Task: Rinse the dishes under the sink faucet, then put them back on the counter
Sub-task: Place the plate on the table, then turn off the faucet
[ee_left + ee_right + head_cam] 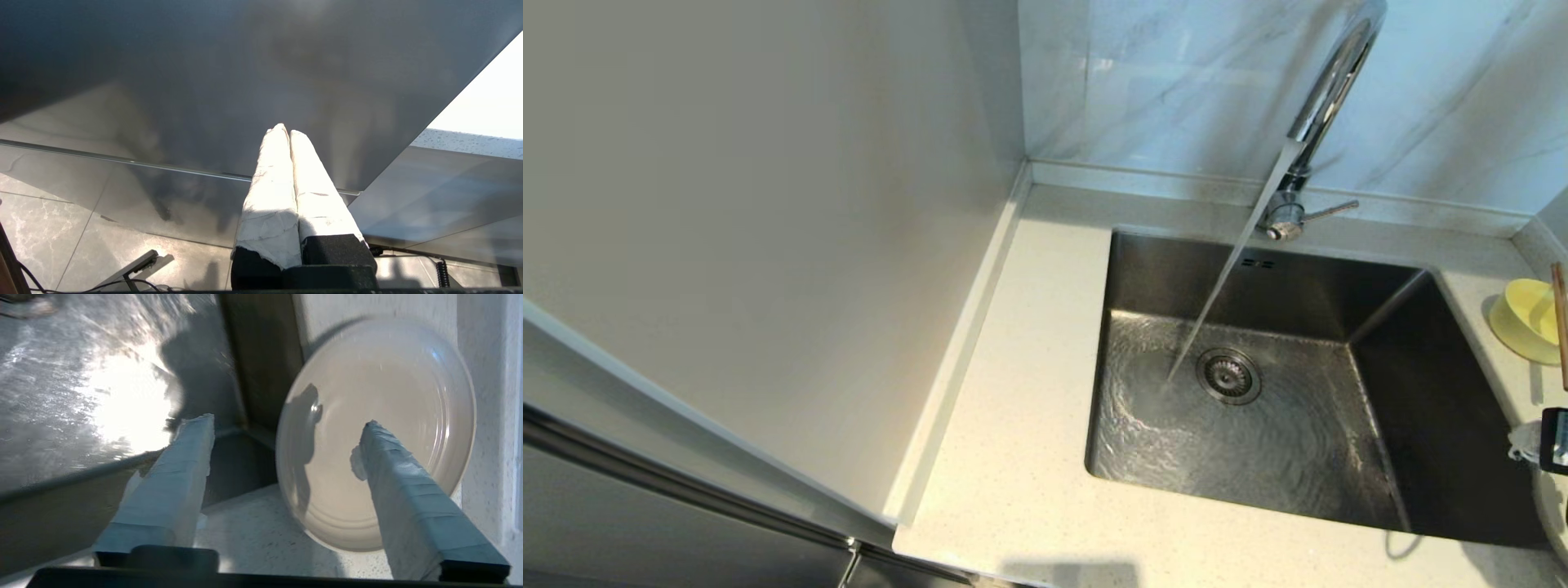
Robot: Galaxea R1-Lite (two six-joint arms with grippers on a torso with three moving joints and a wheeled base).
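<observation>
Water streams into the sink [1262, 425] as right gripper [286, 424], jaws spread, straddles the white plate's [392, 416] sink-side rim.

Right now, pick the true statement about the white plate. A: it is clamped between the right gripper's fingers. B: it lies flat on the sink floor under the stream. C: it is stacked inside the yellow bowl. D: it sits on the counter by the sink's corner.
D: the white plate rests on the speckled counter beside the sink corner, with the open right gripper above it, not clamping it.
</observation>
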